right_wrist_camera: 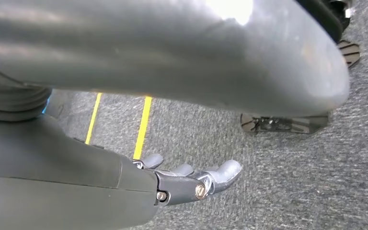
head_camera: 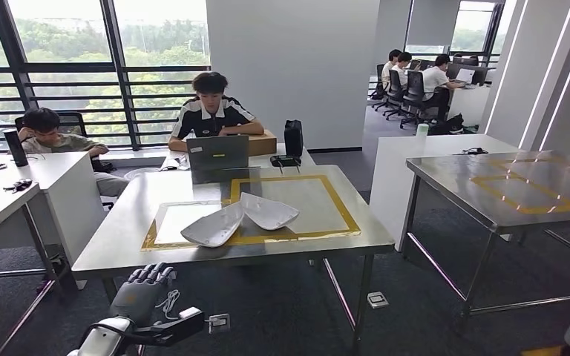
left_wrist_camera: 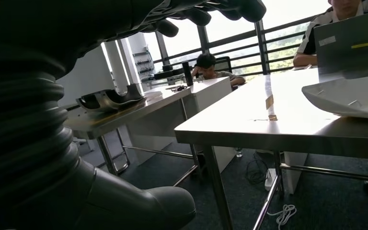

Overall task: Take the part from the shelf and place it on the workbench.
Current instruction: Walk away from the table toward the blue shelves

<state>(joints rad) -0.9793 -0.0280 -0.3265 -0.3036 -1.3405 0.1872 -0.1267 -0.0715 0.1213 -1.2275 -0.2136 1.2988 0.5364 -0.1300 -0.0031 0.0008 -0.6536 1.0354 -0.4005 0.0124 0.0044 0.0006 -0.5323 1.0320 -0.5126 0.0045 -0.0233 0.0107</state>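
Grey left hand (head_camera: 142, 291) fingers (head_camera: 151, 274) spread, holding nothing; right hand (right_wrist_camera: 191, 179) fingers (right_wrist_camera: 223, 171) extended, empty.

At your 12 o'clock a person (head_camera: 211, 111) sits behind a grey laptop (head_camera: 217, 153), with a cardboard box (head_camera: 262, 142) just beside it and a black speaker-looking thing (head_camera: 293, 138) a bit further right. At 10 o'clock another person (head_camera: 44, 133) sits at a white desk (head_camera: 52, 174) with a dark bottle (head_camera: 15, 147) on it. At 2 o'clock there's a second steel table (head_camera: 505, 189) with yellow tape, and more people (head_camera: 415, 74) at desks far back.
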